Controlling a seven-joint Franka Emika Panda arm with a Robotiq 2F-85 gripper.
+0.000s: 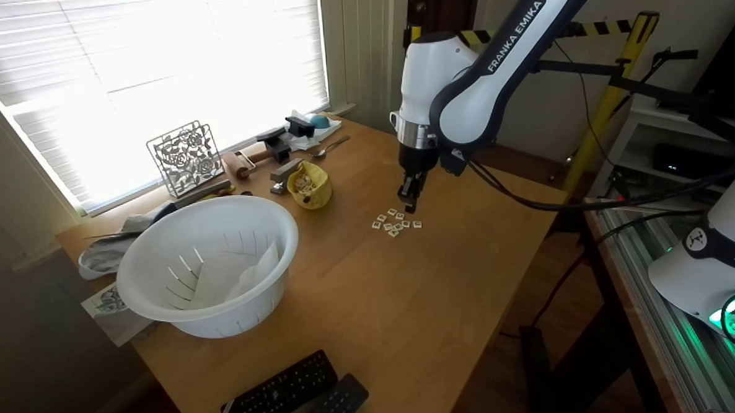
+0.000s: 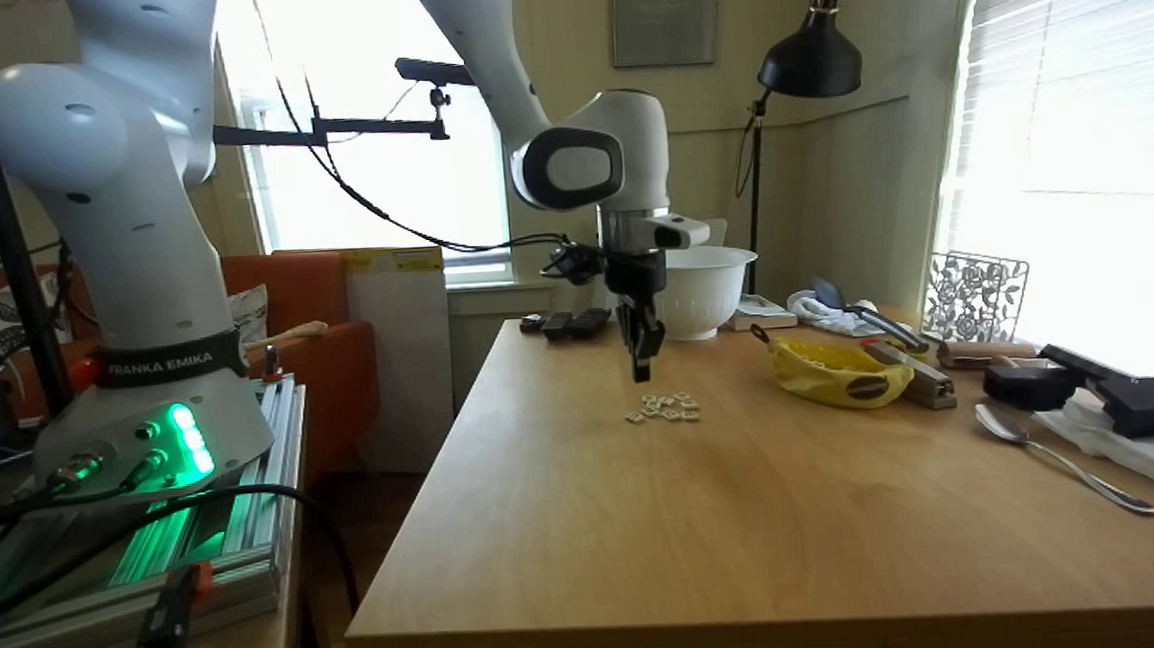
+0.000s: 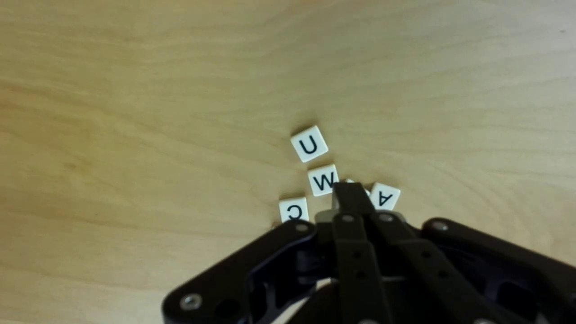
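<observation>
White letter tiles [image 1: 398, 227] are lying clustered on the wooden table [image 2: 751, 554]. Just above them the gripper [image 2: 643, 368] is hanging, its jaws standing together and clear of the tiles. In the wrist view the black fingers [image 3: 353, 198] are hiding part of the cluster, while a U tile [image 3: 309, 144] is showing whole. Nearby, a yellow banana-shaped pouch [image 2: 821, 374] is holding pale pieces too small to make out; a white colander [image 1: 242, 314] is standing farther off.
</observation>
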